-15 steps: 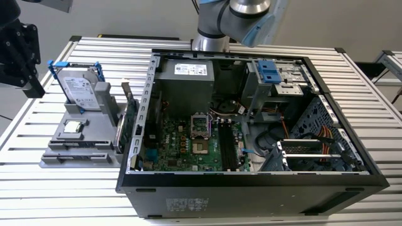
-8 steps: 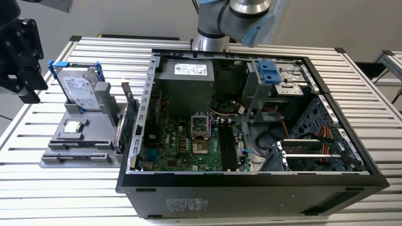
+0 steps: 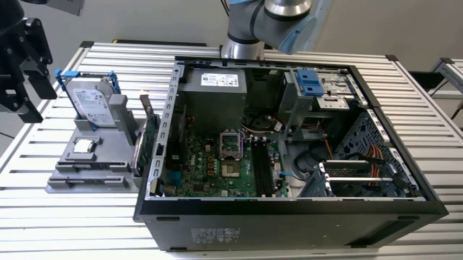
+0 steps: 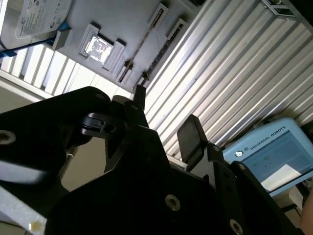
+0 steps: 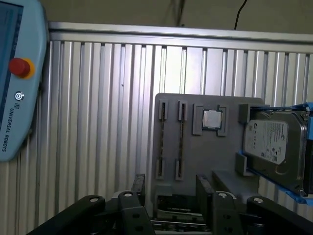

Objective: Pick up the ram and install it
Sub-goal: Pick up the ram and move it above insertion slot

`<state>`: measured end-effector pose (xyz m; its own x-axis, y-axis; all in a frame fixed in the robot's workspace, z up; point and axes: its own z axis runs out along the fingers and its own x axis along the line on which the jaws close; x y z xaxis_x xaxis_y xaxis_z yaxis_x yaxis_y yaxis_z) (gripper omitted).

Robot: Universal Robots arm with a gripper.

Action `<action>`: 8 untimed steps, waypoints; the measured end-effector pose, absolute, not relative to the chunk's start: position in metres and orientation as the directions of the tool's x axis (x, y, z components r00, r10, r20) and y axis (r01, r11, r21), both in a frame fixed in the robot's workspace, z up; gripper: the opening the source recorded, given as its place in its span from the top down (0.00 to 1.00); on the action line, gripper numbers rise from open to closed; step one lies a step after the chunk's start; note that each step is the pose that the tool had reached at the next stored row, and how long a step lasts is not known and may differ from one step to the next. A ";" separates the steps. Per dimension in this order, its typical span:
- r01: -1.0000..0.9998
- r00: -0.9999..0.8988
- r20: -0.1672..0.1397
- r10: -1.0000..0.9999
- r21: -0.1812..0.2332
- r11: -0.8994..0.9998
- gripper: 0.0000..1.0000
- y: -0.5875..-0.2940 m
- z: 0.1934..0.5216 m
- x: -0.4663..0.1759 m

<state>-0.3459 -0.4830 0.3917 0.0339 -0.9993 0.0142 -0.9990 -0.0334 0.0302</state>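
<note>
Presently, at the exterior view's left, the gripper (image 3: 21,65) hangs above the ribbed table (image 3: 65,227), up and to the side of the grey holder (image 3: 87,181). In the first wrist view its 2 fingers (image 5: 139,185) stand apart with nothing between them. Next along, the holder carries a hard drive (image 3: 94,105) propped upright and a small square processor (image 3: 85,145) lying flat. The ram (image 5: 181,139) shows in the first wrist view as a thin dark stick standing on edge between 2 slotted posts of the holder, beside the processor and not touched by the fingers. Further toward the exterior view's right lies the open computer case (image 3: 289,216), and the long black memory slots (image 3: 259,165) on its board look vacant. The ram is likely light and stiff but delicate. It probably wants a modest pinch across its 2 flat faces near the upper edge and mid-length, with the pads kept off the contact edge.
</note>
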 end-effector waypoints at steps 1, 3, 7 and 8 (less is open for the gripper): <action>-0.999 0.029 0.014 -0.999 0.030 -0.029 0.00 -0.483 0.391 -0.346; -0.999 0.026 0.014 -1.000 0.030 -0.025 0.00 -0.483 0.391 -0.346; -0.999 0.025 0.014 -1.000 0.030 -0.025 0.00 -0.483 0.388 -0.347; -0.999 0.025 0.014 -1.000 0.030 -0.025 0.00 -0.483 0.388 -0.347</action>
